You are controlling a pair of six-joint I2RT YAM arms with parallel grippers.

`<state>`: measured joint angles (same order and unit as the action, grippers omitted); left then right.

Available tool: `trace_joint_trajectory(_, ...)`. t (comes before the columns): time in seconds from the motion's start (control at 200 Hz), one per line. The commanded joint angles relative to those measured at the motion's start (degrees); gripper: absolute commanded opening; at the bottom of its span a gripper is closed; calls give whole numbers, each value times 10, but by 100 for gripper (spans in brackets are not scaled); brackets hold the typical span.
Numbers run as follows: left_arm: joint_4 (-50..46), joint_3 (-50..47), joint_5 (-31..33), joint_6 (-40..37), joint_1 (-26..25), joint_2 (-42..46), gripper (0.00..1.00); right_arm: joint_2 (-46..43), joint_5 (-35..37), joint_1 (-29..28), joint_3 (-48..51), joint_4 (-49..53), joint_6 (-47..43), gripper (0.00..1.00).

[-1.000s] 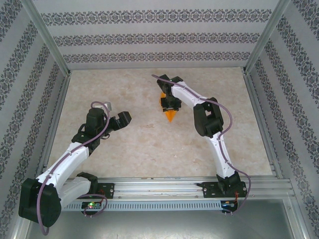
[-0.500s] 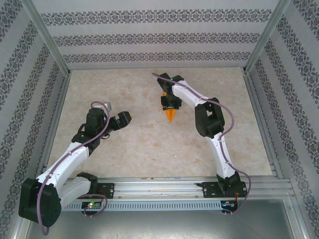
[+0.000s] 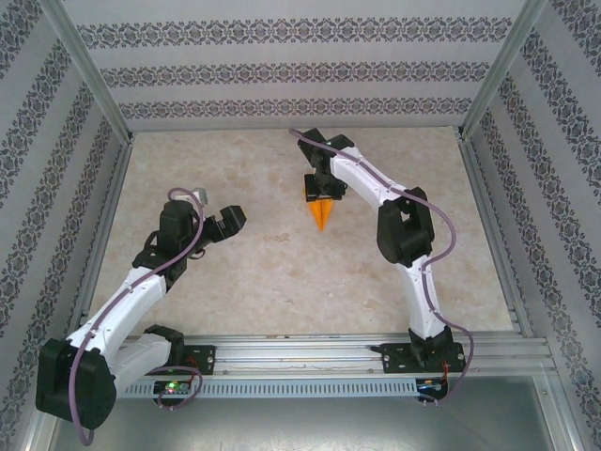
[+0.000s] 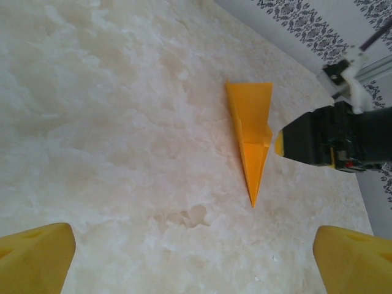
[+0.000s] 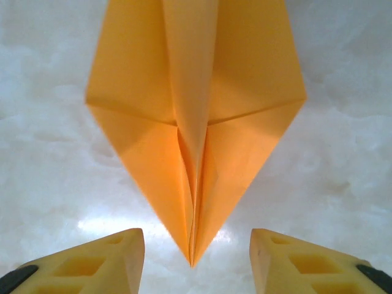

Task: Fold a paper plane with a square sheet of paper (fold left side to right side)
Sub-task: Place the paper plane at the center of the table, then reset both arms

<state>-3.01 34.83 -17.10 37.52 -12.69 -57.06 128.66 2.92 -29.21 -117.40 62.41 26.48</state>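
Observation:
The square sheet of paper is folded into a narrow orange paper plane [image 3: 322,216] with a raised centre crease, lying flat on the marble table, nose toward the arms. In the right wrist view the paper plane [image 5: 196,122] points its nose into the gap of my right gripper [image 5: 196,245], which is open and touches no paper. From above, the right gripper [image 3: 321,194] hangs over the plane's tail. My left gripper [image 3: 235,219] stands open well to the left, holding nothing. The left wrist view has the paper plane [image 4: 252,138] ahead of the left gripper [image 4: 193,245], with the right gripper [image 4: 318,144] beside it.
The pale marble tabletop [image 3: 282,272] is fenced by patterned walls and aluminium rails [image 3: 485,211] on three sides. Bare table lies between the two arms and in front of the plane.
My right gripper's jaws have opened off the paper plane and the arm has drawn back a little toward the far wall. The plane stays flat on the table. The left arm barely shifted.

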Motion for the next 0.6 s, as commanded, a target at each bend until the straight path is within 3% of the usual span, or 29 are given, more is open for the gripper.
trace_joint_trajectory(0.0,-26,23,10,-23,13,16,100,-55,33,-12,20,17,-16,53)
trace_joint_trajectory(0.35,-61,43,79,-51,36,47,100,-252,104,-25,204,-42,-47,71)
trace_joint_trajectory(0.595,-62,45,118,-58,44,52,100,-418,137,-4,377,-111,-54,91)
